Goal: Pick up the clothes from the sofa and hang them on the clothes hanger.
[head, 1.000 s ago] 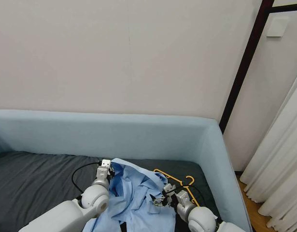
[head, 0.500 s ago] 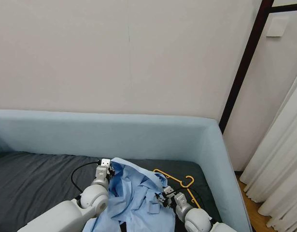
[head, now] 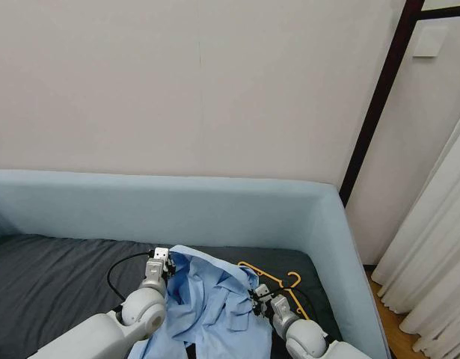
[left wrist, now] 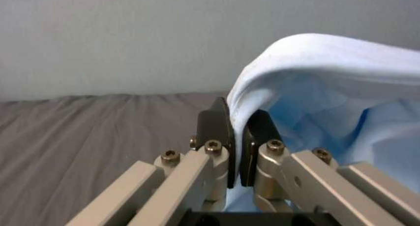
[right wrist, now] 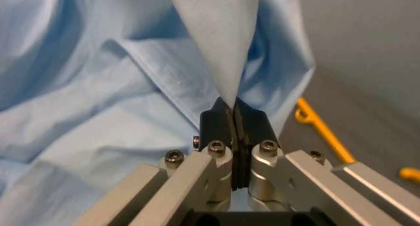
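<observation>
Pinching cloth on both sides: the left tool [left wrist: 236, 122] was clamped tight on a raised fold of the light blue shirt [head: 207, 310], with fabric draped over one pad. The right tool [right wrist: 233, 113] was likewise closed, and a peak of the shirt rose from between its pads. Both tools sat low over the sofa's dark seat [head: 50, 280], toward its back, the left tool at the shirt's left side and the right tool at its right side. The shirt lay crumpled in a heap on the seat toward the sofa's right end, lifted where it was held. A yellow hanger [head: 280, 278] lay on the seat just beside the shirt, between it and the right armrest [head: 330, 239]. Behind these, the pale blue backrest [head: 177, 209] ran the sofa's width, with a plain wall [head: 177, 82] beyond.
</observation>
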Tool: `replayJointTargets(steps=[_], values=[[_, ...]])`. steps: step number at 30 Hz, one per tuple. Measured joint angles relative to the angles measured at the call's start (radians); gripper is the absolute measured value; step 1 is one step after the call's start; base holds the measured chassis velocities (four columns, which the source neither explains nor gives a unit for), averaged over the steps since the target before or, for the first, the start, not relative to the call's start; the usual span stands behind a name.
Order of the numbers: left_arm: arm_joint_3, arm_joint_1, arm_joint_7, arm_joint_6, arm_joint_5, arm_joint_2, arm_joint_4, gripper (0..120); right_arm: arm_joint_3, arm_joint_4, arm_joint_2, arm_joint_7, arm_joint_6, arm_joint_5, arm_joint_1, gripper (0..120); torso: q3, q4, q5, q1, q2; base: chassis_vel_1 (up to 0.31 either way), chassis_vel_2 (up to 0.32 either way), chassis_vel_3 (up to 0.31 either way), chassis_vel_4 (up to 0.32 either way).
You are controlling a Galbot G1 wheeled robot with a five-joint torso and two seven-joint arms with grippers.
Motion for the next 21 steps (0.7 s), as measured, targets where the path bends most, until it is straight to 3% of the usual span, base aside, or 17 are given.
replayJointTargets(steps=[8,11,12,14,17,21], values=[[-0.022,0.002,0.013,-0.010,0.018,0.019,0.000,0,-0.068,0.151,-0.178,-0.133,0.068,-0.004,0.143,0,0.000,0.0001,-0.0002,0.000,0.000,0.000,0.000,0.000,0.000],[-0.029,0.003,0.016,-0.010,0.018,0.026,-0.003,0,-0.081,0.184,-0.262,-0.386,0.175,-0.009,0.241,0,0.000,-0.0001,-0.0002,0.000,0.000,0.000,0.000,0.000,0.000],[-0.029,0.003,0.016,-0.010,0.018,0.026,-0.003,0,-0.081,0.184,-0.262,-0.386,0.175,-0.009,0.241,0,0.000,-0.0001,-0.0002,0.000,0.000,0.000,0.000,0.000,0.000],[-0.031,0.003,0.016,-0.010,0.018,0.034,-0.005,0,-0.070,0.186,-0.291,-0.571,0.233,-0.004,0.297,0,0.000,0.0000,-0.0003,0.000,0.000,0.000,0.000,0.000,0.000],[-0.043,0.003,0.017,-0.010,0.018,0.052,-0.017,0,-0.059,0.193,-0.311,-0.786,0.248,0.038,0.376,0,0.000,0.0001,-0.0001,0.000,0.000,0.000,0.000,0.000,0.000],[-0.062,0.002,0.017,-0.010,0.017,0.074,-0.027,0,-0.039,0.162,-0.316,-0.904,0.217,0.017,0.441,0,0.000,0.0004,-0.0006,0.000,0.000,0.000,0.000,0.000,0.000]])
